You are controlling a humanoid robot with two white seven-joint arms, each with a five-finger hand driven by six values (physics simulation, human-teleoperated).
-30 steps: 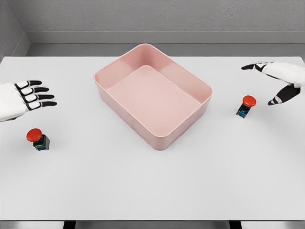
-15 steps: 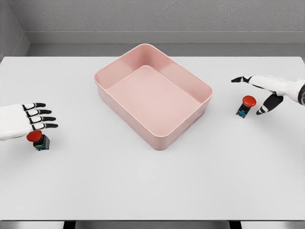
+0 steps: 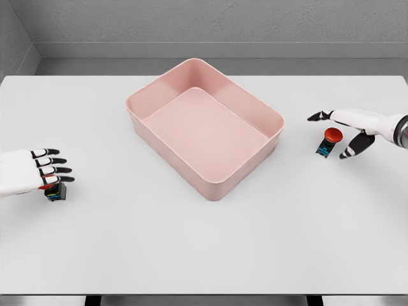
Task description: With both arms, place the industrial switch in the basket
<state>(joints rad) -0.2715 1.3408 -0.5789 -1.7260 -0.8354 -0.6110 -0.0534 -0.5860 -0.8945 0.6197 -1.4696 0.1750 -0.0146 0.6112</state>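
Two industrial switches with red mushroom caps stand on the white table (image 3: 204, 248). The left switch (image 3: 55, 191) sits at the far left, its red cap mostly hidden under my left hand (image 3: 56, 171), whose fingers are stretched out flat over it and hold nothing. The right switch (image 3: 328, 141) stands at the right, tilted a little. My right hand (image 3: 331, 135) is spread open around it, forefinger behind it and thumb in front, with no grip. The pink basket (image 3: 173, 160) lies between them at the table's middle, with nothing inside.
A grey wall runs behind the table's far edge. The table's front edge lies along the bottom of the view.
Both hands came down, the right one also inward. The left hand dropped over the left switch, covering its cap. The right hand lowered to the right switch and now brackets it.
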